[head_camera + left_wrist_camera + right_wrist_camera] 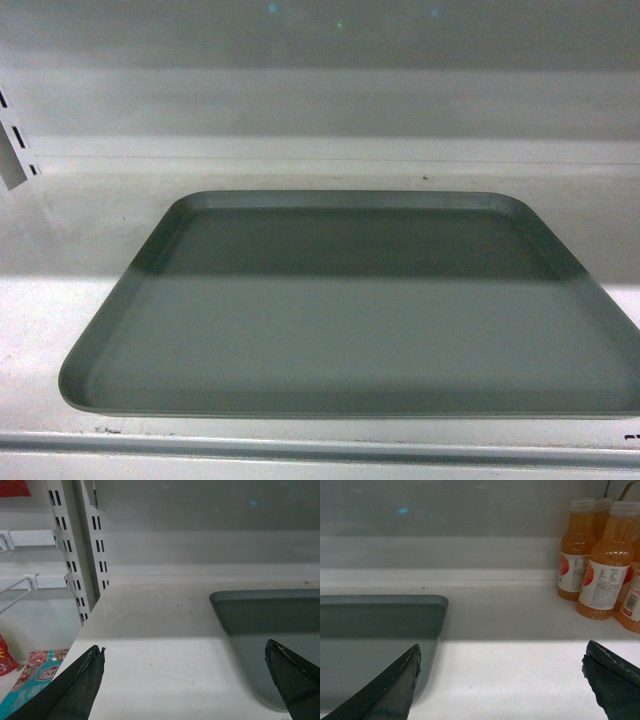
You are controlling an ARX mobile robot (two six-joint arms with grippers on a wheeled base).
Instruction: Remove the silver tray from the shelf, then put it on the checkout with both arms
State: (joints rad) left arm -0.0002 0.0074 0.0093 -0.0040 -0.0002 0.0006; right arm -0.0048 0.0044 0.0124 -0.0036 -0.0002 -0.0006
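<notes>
The silver tray point(350, 310) lies flat on the shelf point(60, 300), filling most of the head view, with its front rim near the shelf's shiny front strip point(300, 447). Neither gripper shows in the head view. My left gripper point(185, 652) is open above the shelf point(155, 645), its right finger over the silver tray's left end point(270, 620) and its left finger at the shelf's left edge. My right gripper point(502, 652) is open too, its left finger over the silver tray's right end point(375, 625). Nothing sits between either pair of fingers. The checkout is out of view.
Orange drink bottles point(602, 565) stand on the shelf point(510, 670) to the right of the tray. Slotted shelf uprights point(75, 550) rise at the left, with snack packets point(35, 675) on a lower level beyond them. The shelf's back wall point(320, 100) is close behind.
</notes>
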